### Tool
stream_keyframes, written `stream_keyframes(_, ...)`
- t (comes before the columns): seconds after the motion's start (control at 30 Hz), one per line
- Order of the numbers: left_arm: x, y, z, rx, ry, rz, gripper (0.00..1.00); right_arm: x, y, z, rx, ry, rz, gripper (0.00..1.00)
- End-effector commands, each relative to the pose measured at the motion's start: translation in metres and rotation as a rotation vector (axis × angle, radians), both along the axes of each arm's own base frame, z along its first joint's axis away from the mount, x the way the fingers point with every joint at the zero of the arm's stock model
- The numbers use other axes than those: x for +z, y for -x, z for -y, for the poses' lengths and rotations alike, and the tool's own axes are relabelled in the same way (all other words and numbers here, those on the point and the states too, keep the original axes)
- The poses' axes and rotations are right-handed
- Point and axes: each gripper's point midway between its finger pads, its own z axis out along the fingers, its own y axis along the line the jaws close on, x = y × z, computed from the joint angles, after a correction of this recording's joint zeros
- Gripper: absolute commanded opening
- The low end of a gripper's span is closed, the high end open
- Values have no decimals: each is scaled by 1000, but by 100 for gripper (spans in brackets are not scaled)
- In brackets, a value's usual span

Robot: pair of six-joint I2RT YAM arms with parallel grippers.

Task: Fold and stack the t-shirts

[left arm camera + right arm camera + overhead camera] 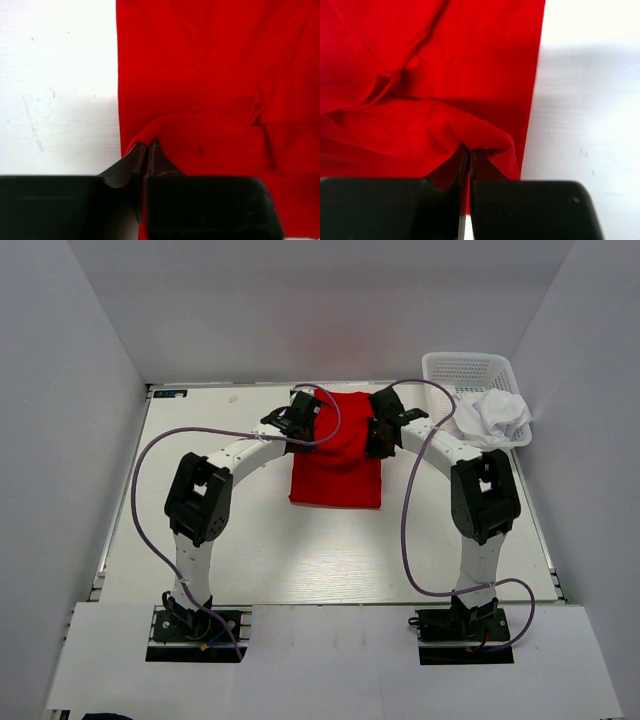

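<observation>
Pressed shut close to the lens, your left tool pinches a raised fold at the left edge of the red t-shirt; your right tool nips the right edge likewise. It lies mid-desk, apparently part-folded, with the white t-shirt crumpled in the basket far right. Open both tools and let the raised fold drop flat, leaving the far hem where it is.
</observation>
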Motion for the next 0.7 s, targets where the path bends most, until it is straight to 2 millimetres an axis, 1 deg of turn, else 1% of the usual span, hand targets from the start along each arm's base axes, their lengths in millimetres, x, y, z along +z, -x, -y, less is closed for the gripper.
stream_keyframes(0.0, 12, -27, 2, 7, 52, 62, 20, 14, -29, -6, -9, -48, 56, 0)
stream_keyframes(0.03, 14, -31, -1, 16, 57, 72, 23, 0, -31, -4, -25, -39, 24, 0)
stream_keyframes(0.07, 17, -41, 2, 24, 67, 105, 28, 15, -48, -1, -53, -54, 57, 0)
stream_keyframes(0.1, 23, -54, -6, 42, 58, 145, 51, 2, -52, -2, -71, -55, 32, 3)
stream_keyframes(0.13, 25, -70, -20, 92, 45, 178, 71, 14, -65, -3, -76, -76, 60, 24)
stream_keyframes(0.17, 50, -85, -26, 136, 64, 239, 93, 16, -70, 1, -80, -97, 48, 37)
stream_keyframes(0.2, 65, -93, -25, 127, 100, 261, 100, 20, -80, -1, -77, -106, 61, 48)
stream_keyframes(0.23, 76, -96, -26, 113, 112, 267, 100, 32, -87, 0, -72, -115, 83, 63)
stream_keyframes(0.27, 89, -99, -29, 115, 128, 281, 100, 36, -87, -3, -61, -125, 89, 65)
stream_keyframes(0.3, 101, -98, -28, 102, 135, 295, 100, 42, -80, -4, -33, -127, 98, 69)
stream_keyframes(0.33, 109, -96, -30, 96, 130, 303, 100, 42, -76, -5, -16, -129, 102, 74)
stream_keyframes(0.37, 106, -91, -34, 102, 119, 295, 100, 48, -76, -15, 26, -166, 134, 79)
stream_keyframes(0.4, 113, -84, -37, 102, 119, 295, 100, 46, -55, -15, 59, -189, 110, 88)
stream_keyframes(0.43, 98, -73, -42, 102, 96, 252, 100, 45, -51, -18, 80, -203, 119, 90)
stream_keyframes(0.47, 92, -65, -44, 95, 90, 228, 100, 55, -47, -19, 94, -216, 147, 90)
stream_keyframes(0.5, 85, -54, -48, 108, 86, 191, 100, 49, -32, -17, 104, -208, 126, 90)
stream_keyframes(0.53, 90, -44, -53, 116, 92, 183, 100, 35, -18, -12, 103, -187, 92, 90)
stream_keyframes(0.57, 69, -26, -52, 101, 79, 122, 100, 30, -8, -2, 80, -161, 84, 90)
stream_keyframes(0.6, 62, -14, -47, 80, 74, 96, 100, 38, -1, 0, 79, -171, 99, 90)
stream_keyframes(0.63, 55, -4, -48, 87, 89, 64, 100, 24, 12, 4, 63, -171, 64, 90)
stream_keyframes(0.67, 45, 17, -43, 53, 114, 17, 100, 13, 29, 9, 60, -172, 28, 90)
